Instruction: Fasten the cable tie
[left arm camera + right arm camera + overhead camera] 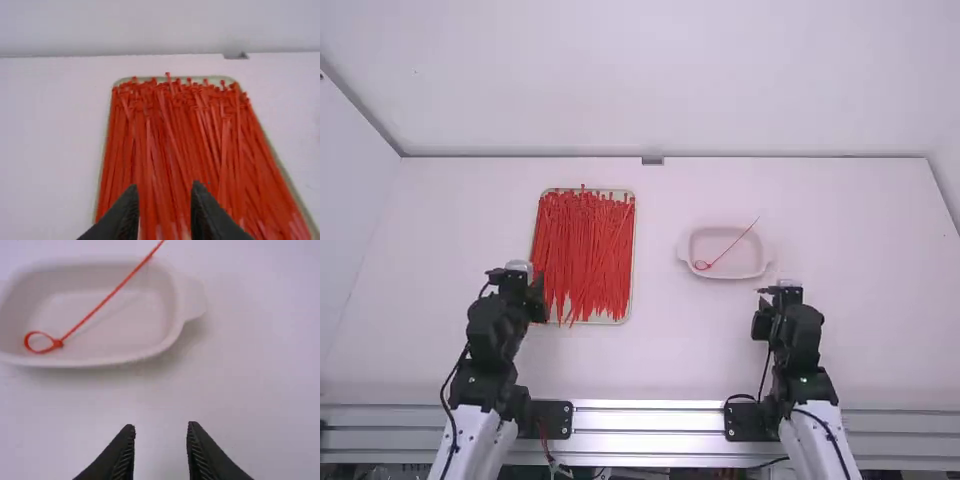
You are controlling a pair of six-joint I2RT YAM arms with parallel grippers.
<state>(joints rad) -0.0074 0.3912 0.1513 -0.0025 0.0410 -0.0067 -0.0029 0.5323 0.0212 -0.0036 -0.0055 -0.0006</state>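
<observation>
Left hand (164,190): fingers apart, empty, moving over the near end of the loose red cable ties (582,255) on their tray (633,215), likely drawing back to rest. Right hand (160,429): apart, empty, near the white dish (100,359) holding one looped tie (100,304).

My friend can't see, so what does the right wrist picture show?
A red cable tie, closed into a small loop, lies in a white dish, tail poking over the rim. The open right hand hangs nearby, empty.

Bright, diffuse light fills the scene, casting a soft shadow beneath the white dish (175,315) on the table (250,390).
</observation>
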